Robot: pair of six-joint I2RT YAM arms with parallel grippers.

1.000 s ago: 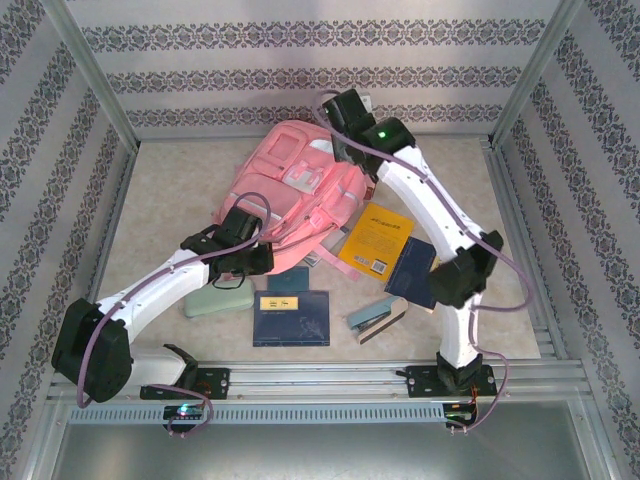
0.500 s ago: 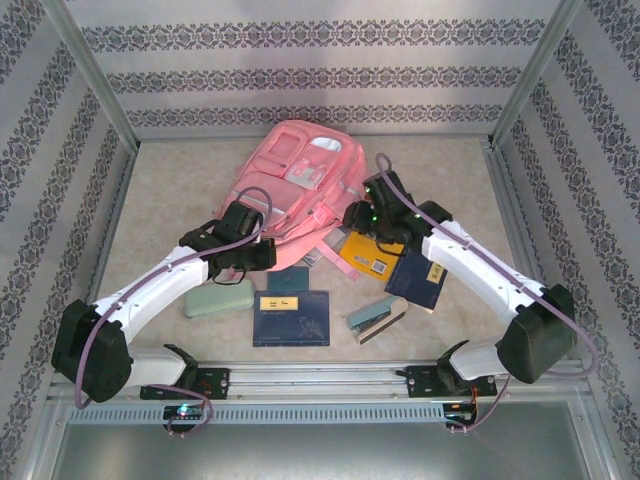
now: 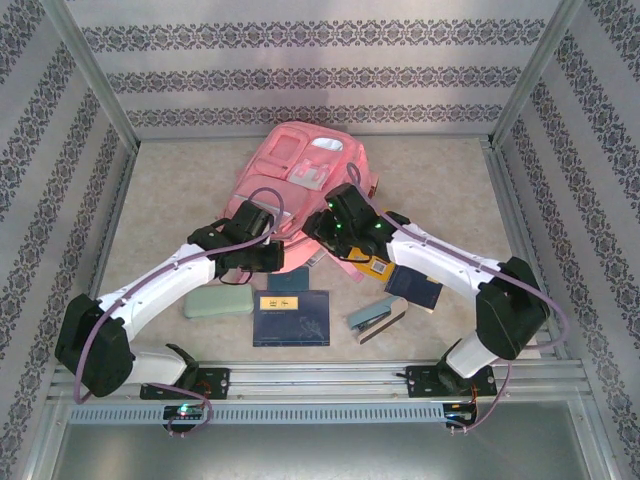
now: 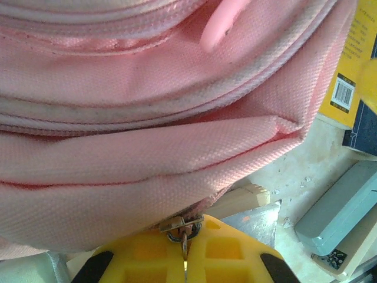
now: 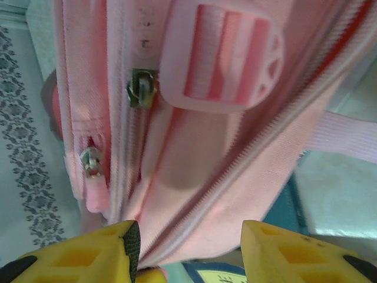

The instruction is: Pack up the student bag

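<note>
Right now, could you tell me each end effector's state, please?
Left end effector: closed on the zipper pull of the student bag.
Right end effector: open.

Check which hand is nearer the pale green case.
Left. The left hand grips the student bag's lower edge, just beyond the pale green case; the right hand is farther right, at the bag's right side.
</note>
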